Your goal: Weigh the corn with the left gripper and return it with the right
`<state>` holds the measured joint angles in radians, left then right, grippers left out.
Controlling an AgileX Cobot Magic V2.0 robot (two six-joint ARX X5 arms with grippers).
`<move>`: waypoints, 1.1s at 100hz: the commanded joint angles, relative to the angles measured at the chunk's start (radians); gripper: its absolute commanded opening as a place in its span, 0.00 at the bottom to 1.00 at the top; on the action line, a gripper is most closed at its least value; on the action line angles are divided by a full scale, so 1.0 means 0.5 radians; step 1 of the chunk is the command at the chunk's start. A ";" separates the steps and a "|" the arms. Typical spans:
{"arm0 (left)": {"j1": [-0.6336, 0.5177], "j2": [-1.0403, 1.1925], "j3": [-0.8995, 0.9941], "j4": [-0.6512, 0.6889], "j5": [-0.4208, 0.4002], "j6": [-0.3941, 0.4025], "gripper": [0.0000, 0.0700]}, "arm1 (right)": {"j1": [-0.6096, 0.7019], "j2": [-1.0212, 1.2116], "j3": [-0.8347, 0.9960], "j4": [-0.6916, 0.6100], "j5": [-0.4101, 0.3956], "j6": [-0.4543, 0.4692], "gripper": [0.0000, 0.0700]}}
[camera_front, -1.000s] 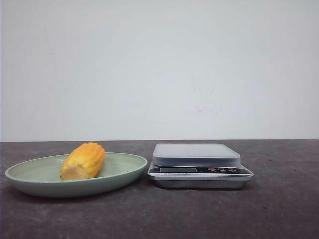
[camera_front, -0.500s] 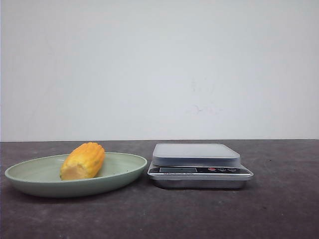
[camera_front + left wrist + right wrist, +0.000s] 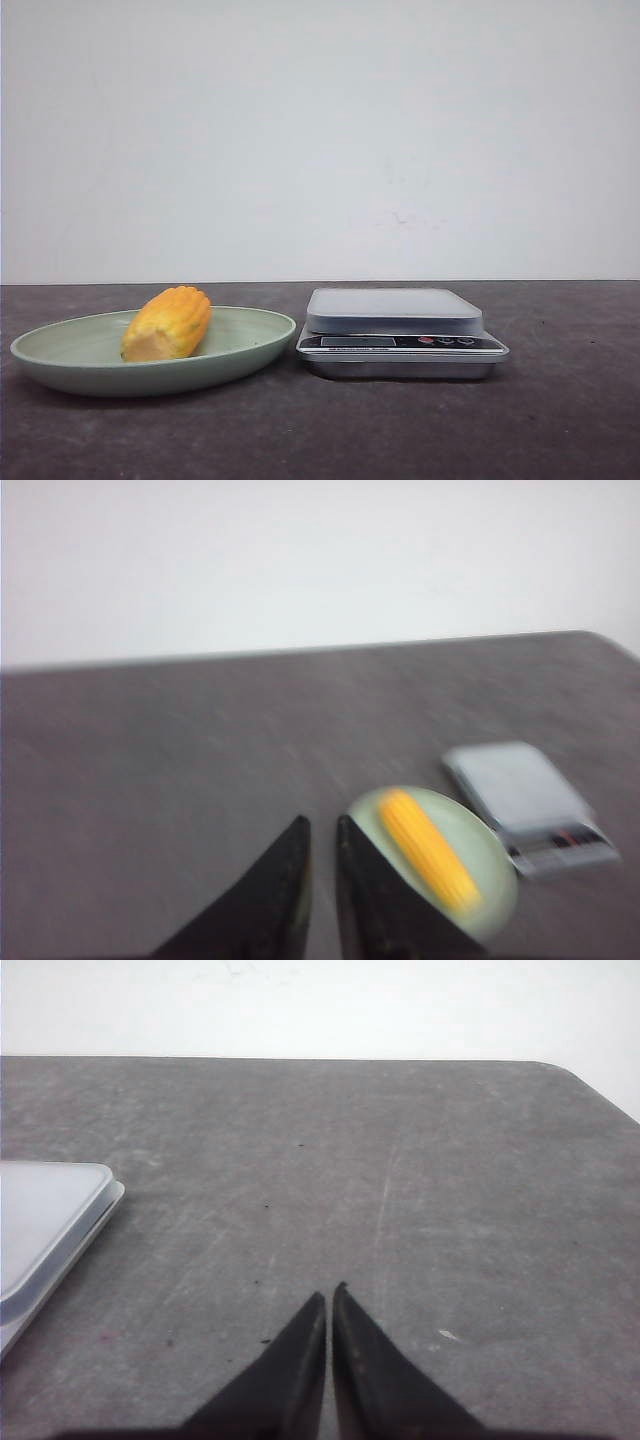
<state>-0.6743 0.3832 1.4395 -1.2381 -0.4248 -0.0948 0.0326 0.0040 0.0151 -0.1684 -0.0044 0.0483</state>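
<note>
Presently the corn is lying in the green plate beside the scale. The left gripper is hovering nearly closed, empty; it needs opening and squaring across the cob's width.

1. a pale green plate – shallow and wide – sits on the left part of the table, its rim just beside the scale.
2. a digital kitchen scale stands right of the plate, with a flat grey platform on top and a silver base.
3. the scale's front strip carries a display window and small round buttons, one of them red.
4. the table is dark grey and faintly scuffed.
5. a plain white wall fills the background – it meets the table's far edge.
</note>
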 commanded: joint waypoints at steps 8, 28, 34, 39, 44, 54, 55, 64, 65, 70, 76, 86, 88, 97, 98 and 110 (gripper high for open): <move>0.166 -0.225 -0.582 0.875 0.081 0.676 0.00 | 0.002 -0.001 -0.004 0.023 0.005 -0.019 0.01; 0.672 -0.662 -1.583 1.781 0.359 0.938 0.00 | 0.002 -0.001 -0.004 0.023 0.008 -0.020 0.01; 0.810 -0.765 -1.788 1.897 0.496 0.867 0.00 | 0.002 -0.001 -0.004 0.022 0.008 -0.019 0.01; 0.895 -0.759 -1.913 1.981 0.585 0.804 0.00 | 0.002 -0.001 -0.004 0.023 0.008 -0.019 0.01; 0.966 -0.754 -2.007 2.020 0.649 0.724 0.00 | 0.002 -0.001 -0.004 0.021 0.008 -0.019 0.01; 1.068 -0.742 -2.215 2.152 0.710 0.485 0.00 | 0.002 0.000 -0.004 0.016 0.008 -0.019 0.01; 1.073 -0.742 -2.225 2.158 0.710 0.475 0.00 | 0.002 -0.001 -0.004 0.013 0.008 -0.019 0.01; 1.129 -0.748 -2.385 2.285 0.725 0.309 0.00 | 0.001 -0.001 -0.004 0.023 0.008 -0.019 0.01; 1.135 -0.750 -2.401 2.296 0.729 0.297 0.00 | 0.001 -0.001 -0.004 0.023 0.008 -0.019 0.01; 1.166 -0.760 -2.471 2.332 0.758 0.246 0.00 | 0.001 -0.001 -0.004 0.021 0.008 -0.019 0.01; 1.209 -0.760 -2.528 2.316 0.768 0.221 0.00 | 0.001 -0.001 -0.004 0.021 0.008 -0.019 0.01; 1.282 -0.760 -2.603 2.296 0.769 0.171 0.00 | 0.001 -0.001 -0.004 0.021 0.008 -0.019 0.01; 1.294 -0.760 -2.618 2.296 0.769 0.158 0.00 | 0.001 -0.001 -0.004 0.021 0.008 -0.019 0.01; 1.331 -0.760 -2.677 2.298 0.769 0.111 0.00 | 0.001 -0.001 -0.004 0.021 0.008 -0.019 0.01; 1.334 -0.760 -2.683 2.298 0.769 0.105 0.00 | 0.001 -0.001 -0.004 0.021 0.008 -0.019 0.01; 1.366 -0.760 -2.766 2.307 0.769 -0.001 0.00 | 0.001 -0.001 -0.004 0.021 0.008 -0.019 0.01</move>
<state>0.0010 0.0059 0.0711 -0.1001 -0.0452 -0.0448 0.0326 0.0044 0.0151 -0.1680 -0.0010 0.0483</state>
